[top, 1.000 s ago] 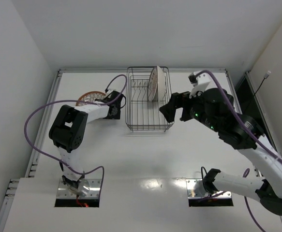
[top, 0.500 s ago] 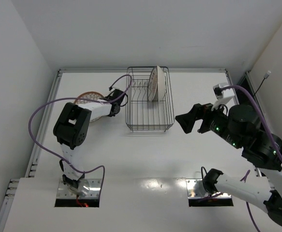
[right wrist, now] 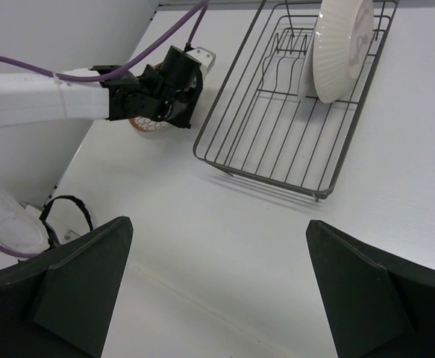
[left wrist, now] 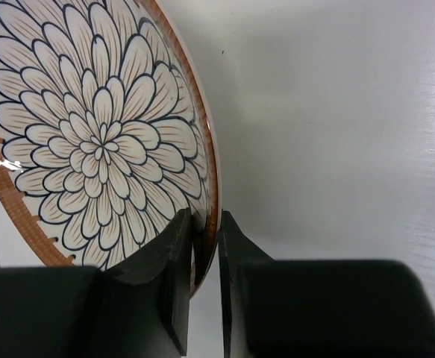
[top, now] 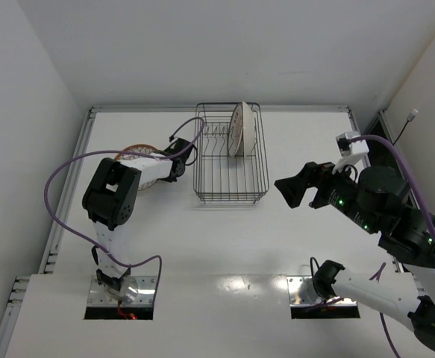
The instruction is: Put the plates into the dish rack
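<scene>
A plate with a petal pattern and orange-brown rim lies left of the dish rack. My left gripper is shut on its near rim, one finger on each side. From above the left gripper sits at the right edge of that plate, whose lower part the arm hides. Another plate stands upright between the tines at the rack's far end, its white underside showing in the right wrist view. My right gripper hangs open and empty to the right of the dish rack.
A purple cable loops from the left arm over the table's left side. A raised rail runs along the left table edge. The right arm's cable arcs near the right wall.
My left gripper has shut on the plate's rim. The right arm has drawn back from the rack, moving right and toward the near side, still open.
</scene>
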`<action>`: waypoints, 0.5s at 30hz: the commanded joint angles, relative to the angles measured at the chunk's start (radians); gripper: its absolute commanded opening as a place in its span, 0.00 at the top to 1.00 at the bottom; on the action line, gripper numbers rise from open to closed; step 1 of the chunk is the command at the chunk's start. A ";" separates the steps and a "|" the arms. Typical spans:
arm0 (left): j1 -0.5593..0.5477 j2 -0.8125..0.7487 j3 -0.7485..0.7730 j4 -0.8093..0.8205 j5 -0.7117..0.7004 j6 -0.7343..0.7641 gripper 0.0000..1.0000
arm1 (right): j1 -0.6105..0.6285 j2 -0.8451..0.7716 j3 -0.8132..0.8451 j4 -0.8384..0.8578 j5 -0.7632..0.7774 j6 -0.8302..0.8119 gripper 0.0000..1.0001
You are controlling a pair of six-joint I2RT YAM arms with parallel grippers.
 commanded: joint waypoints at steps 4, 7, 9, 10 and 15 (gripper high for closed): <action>0.007 0.041 -0.015 -0.017 0.136 -0.116 0.94 | 0.005 -0.015 -0.005 0.002 0.018 0.024 0.00; 0.007 0.052 -0.015 -0.026 0.136 -0.116 0.77 | 0.005 -0.024 -0.015 0.002 0.018 0.024 0.00; 0.007 0.061 -0.015 -0.026 0.136 -0.116 0.69 | 0.005 -0.024 -0.015 -0.007 0.018 0.024 0.00; 0.007 0.061 -0.015 -0.026 0.136 -0.116 0.66 | 0.005 -0.033 -0.024 -0.007 0.018 0.033 0.00; 0.007 0.061 -0.015 -0.026 0.136 -0.107 0.64 | 0.005 -0.053 -0.024 -0.018 0.029 0.033 0.00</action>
